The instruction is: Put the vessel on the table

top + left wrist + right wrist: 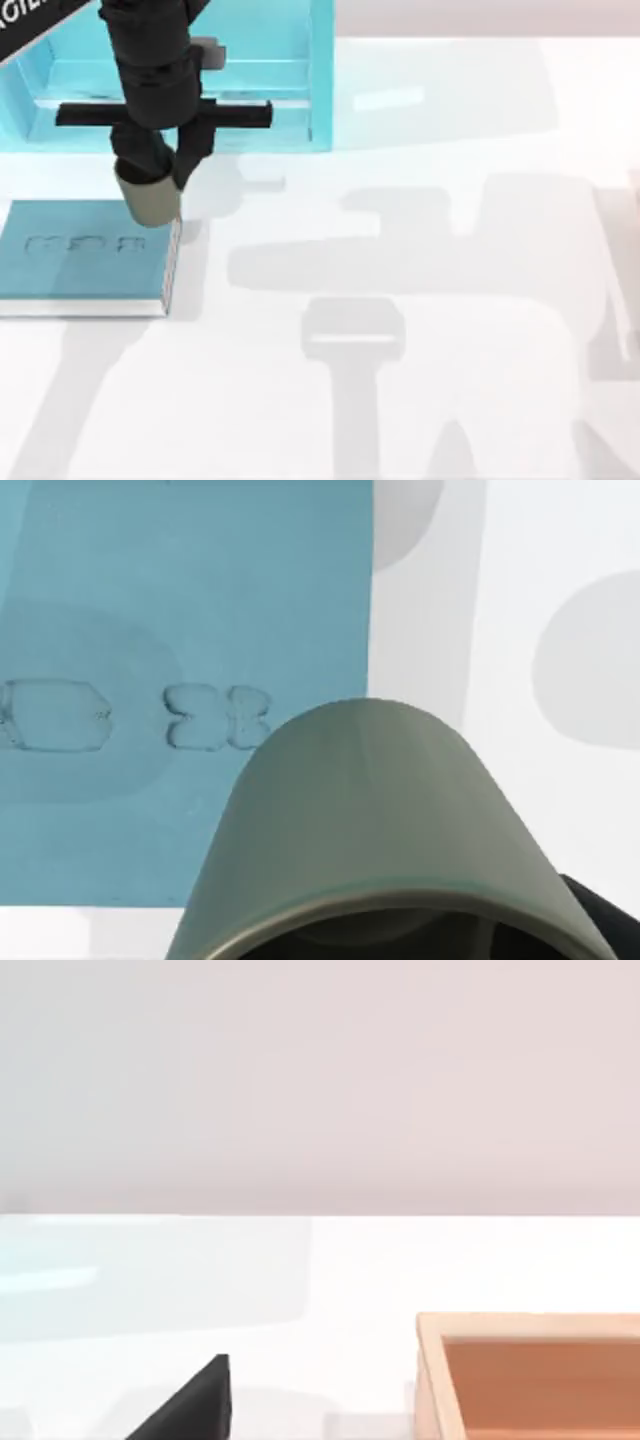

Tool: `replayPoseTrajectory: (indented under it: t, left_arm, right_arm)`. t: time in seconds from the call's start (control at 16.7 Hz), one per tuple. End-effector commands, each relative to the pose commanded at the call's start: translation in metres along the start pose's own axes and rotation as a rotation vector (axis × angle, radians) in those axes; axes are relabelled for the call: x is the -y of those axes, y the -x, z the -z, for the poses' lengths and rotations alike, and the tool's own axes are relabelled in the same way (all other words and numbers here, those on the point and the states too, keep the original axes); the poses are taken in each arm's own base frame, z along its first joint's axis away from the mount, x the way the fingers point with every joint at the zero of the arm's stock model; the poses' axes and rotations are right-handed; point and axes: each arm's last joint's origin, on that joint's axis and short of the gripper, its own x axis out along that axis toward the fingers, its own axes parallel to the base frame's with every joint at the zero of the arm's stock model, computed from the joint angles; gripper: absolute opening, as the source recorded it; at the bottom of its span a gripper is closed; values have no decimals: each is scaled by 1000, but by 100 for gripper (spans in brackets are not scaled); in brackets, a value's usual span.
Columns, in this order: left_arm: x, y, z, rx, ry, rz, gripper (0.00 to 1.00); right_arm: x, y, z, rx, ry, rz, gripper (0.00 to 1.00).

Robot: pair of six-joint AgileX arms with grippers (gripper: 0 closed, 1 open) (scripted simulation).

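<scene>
Above the white table (420, 400), the left arm reaches down from the light-blue shelf (250, 70), left gripper (160, 165) clamped on the olive vessel (150, 200), held over the teal book's (80, 255) right edge.

On my overhead feed I see a flat teal book (85, 255) lying at the left side, with faint embossed marks on its cover and a pale page edge along its near side. Behind it, at the far left corner, stands a light-blue shelf unit (290, 70). My right wrist feed shows an orange-brown wooden box (530, 1375) with an open top.
</scene>
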Motion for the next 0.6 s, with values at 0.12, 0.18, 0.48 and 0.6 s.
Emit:
replayPoseTrajectory:
  t: [0.12,0.18,0.48,0.6]
  left_arm:
    - [47,7,4,14,2,3,0]
    - [71,11,9,22,2,7,0]
    - [171,20,56,44,0,22,0]
    - [189,20,69,42,0,20,0]
  right_arm:
    - [0,0,0,0,0,0,100]
    - [0,0,0,0,0,0,100]
    - [0,0,0,0,0,0,100]
    - [0,0,0,0,0,0,100]
